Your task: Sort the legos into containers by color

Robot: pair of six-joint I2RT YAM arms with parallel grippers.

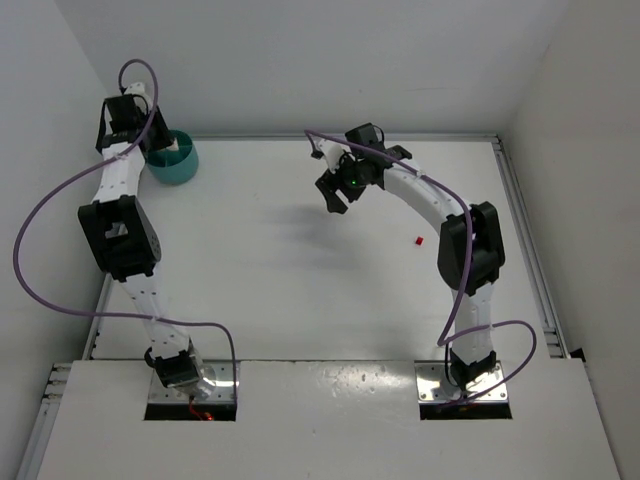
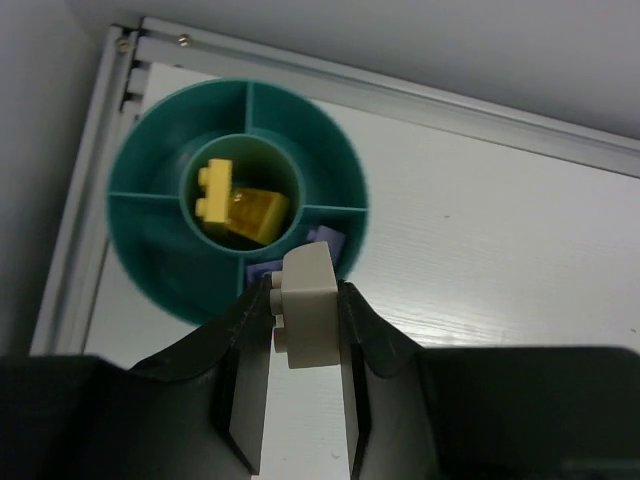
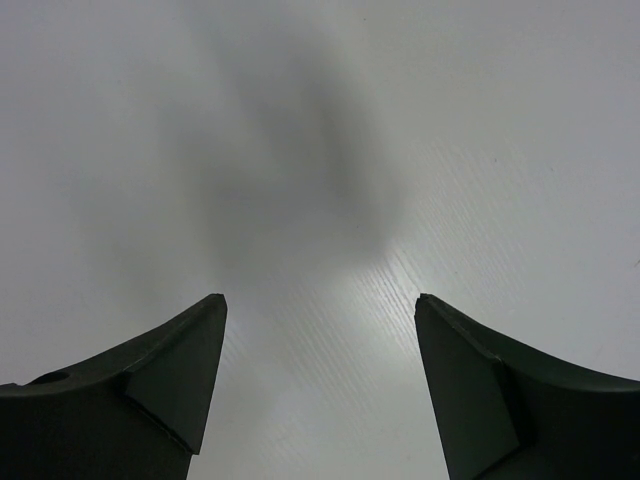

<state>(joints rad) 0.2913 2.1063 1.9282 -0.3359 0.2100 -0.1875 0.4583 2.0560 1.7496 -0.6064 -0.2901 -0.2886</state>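
Note:
My left gripper [image 2: 305,290] is shut on a cream-white lego [image 2: 308,315] and holds it just above the near rim of the teal bowl [image 2: 150,165]. The bowl's round middle compartment holds two yellow legos [image 2: 215,190]. An outer compartment on the near side holds purple-blue legos [image 2: 325,240]. From above, the bowl [image 1: 180,165] sits at the table's far left corner, with the left gripper [image 1: 152,140] over it. My right gripper [image 1: 335,195] hangs open over bare table at the far middle, with nothing between its fingers [image 3: 190,360]. A tiny red lego [image 1: 419,240] lies on the table beside the right arm.
A metal rail [image 2: 400,95] runs along the table's far edge right behind the bowl, and another [image 2: 85,230] runs down the left side. White walls close in the back and both sides. A rail [image 1: 520,230] also lines the right edge.

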